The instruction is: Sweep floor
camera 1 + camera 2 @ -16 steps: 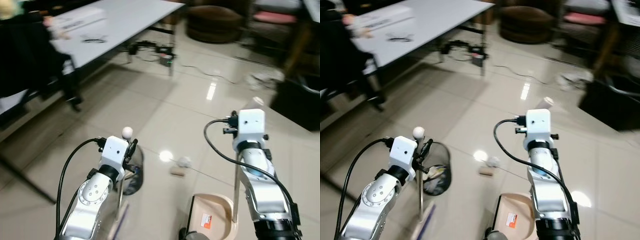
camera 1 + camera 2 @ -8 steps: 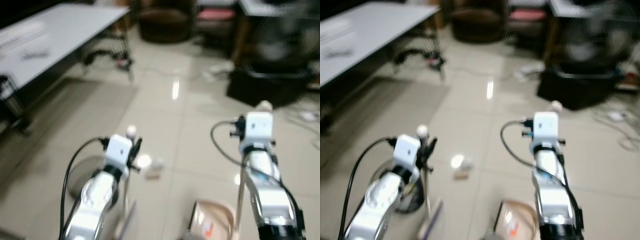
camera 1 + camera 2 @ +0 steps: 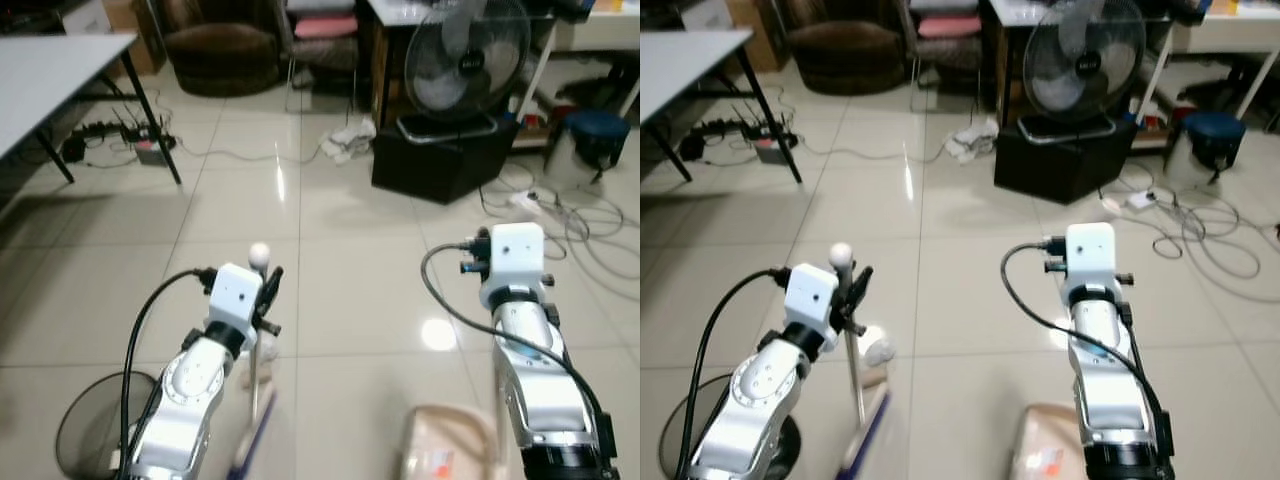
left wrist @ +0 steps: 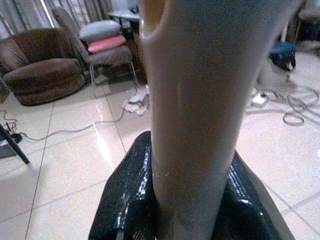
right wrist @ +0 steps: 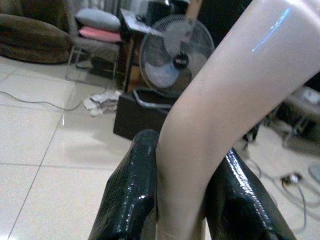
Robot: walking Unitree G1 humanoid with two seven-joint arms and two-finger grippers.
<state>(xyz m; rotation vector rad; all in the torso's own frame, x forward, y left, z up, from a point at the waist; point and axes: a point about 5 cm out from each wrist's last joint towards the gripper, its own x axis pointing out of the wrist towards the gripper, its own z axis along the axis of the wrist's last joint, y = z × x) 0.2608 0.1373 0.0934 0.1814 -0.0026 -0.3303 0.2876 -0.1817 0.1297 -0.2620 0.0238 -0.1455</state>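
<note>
My left gripper (image 4: 187, 200) is shut on the beige broom handle (image 3: 853, 370), which stands upright with a white ball on top. The blue broom head (image 3: 250, 450) rests on the tiles below. A crumpled white scrap (image 3: 878, 350) lies on the floor just beside the handle. My right gripper (image 5: 182, 170) is shut on the beige handle of the dustpan (image 3: 445, 445), whose pan sits on the floor at the bottom of the view, left of the right arm. Both black fingers (image 5: 130, 190) press on that handle.
A black mesh bin (image 3: 95, 435) stands on the floor at lower left. Ahead are a standing fan (image 3: 470, 60) on a black box (image 3: 445, 160), loose cables (image 3: 590, 225), a blue stool (image 3: 598, 135), a white cloth (image 3: 348, 140), a brown armchair (image 3: 220, 40) and a table leg (image 3: 150, 110).
The whole view has swung to the right: the grey table has slid off to the left and the fan has come into view. Both grippers keep their hold on the handles.
</note>
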